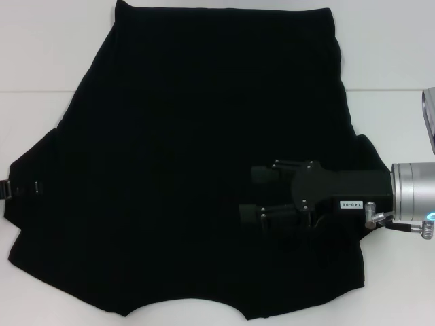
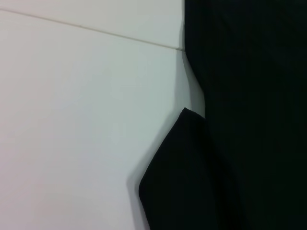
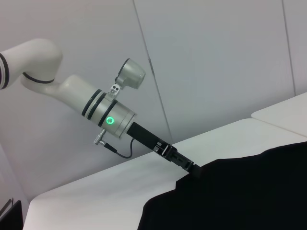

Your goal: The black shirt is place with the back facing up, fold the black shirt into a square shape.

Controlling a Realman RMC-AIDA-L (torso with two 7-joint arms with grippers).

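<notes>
**Shirt spread flat, two grippers at its edges**

Black shirt [image 1: 183, 156] lay spread out flat on the white table [image 1: 41, 61], covering most of it. The right gripper [image 1: 253, 193] hung over the shirt's right side, near the sleeve, with its fingers spread apart and nothing between them. The left gripper [image 3: 194, 168] was at the shirt's left sleeve edge, its tip touching the cloth. I could not tell if its fingers were pinching the cloth or not.
</notes>
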